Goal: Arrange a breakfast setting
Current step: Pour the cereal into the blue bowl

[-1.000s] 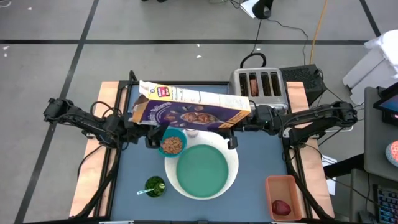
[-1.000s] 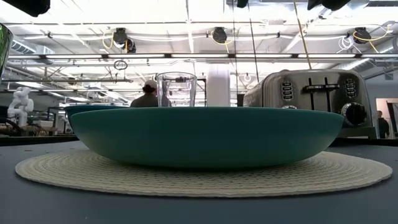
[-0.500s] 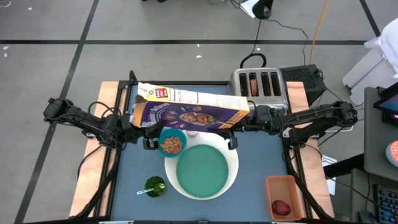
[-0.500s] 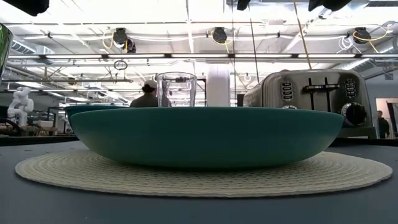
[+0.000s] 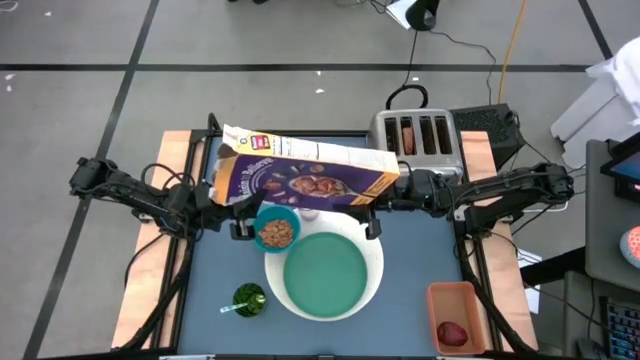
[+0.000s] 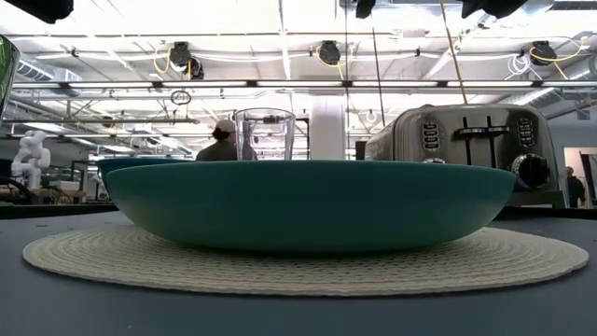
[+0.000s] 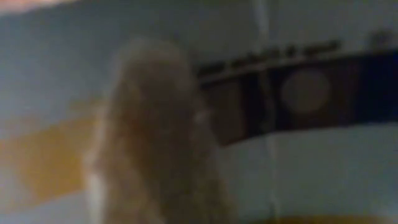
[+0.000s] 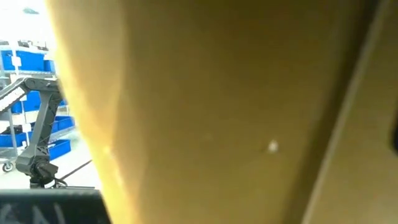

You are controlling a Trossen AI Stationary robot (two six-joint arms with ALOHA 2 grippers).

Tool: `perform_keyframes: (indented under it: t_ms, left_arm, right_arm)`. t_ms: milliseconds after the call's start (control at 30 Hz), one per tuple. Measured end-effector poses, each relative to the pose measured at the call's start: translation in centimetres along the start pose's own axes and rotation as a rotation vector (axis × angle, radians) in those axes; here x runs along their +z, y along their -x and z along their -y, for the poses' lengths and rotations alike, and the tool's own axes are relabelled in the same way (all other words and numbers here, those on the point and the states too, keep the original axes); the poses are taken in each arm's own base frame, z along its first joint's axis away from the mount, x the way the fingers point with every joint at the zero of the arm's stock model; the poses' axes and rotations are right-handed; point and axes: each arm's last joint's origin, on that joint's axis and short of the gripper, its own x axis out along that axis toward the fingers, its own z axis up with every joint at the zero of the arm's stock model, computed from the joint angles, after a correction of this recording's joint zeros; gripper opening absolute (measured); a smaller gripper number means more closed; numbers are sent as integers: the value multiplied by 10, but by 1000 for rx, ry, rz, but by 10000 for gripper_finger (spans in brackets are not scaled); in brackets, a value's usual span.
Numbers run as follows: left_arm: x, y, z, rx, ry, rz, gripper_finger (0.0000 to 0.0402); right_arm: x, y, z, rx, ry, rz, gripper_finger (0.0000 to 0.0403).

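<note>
Purple cereal box (image 5: 300,178) still tilted

Probably a robotics lab, ceiling trusses (image 6: 280,84), blue bins (image 8: 25,62)

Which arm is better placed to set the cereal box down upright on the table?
The right, probably. The right gripper holds the base end of the purple cereal box, so it could swing that end down. The left gripper sits at the open top, above the small teal bowl.
</note>
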Motion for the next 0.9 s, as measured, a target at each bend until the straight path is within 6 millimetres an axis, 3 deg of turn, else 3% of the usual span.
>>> perform_keyframes:
  t_ms: [467,900]
  left_arm:
    - [1,0,0,2,-1,1,140]
    - [2,0,-1,11,-13,2,140]
  right_arm:
    - [0,0,0,1,-21,3,199]
    - [-2,3,0,1,-28,-65,354]
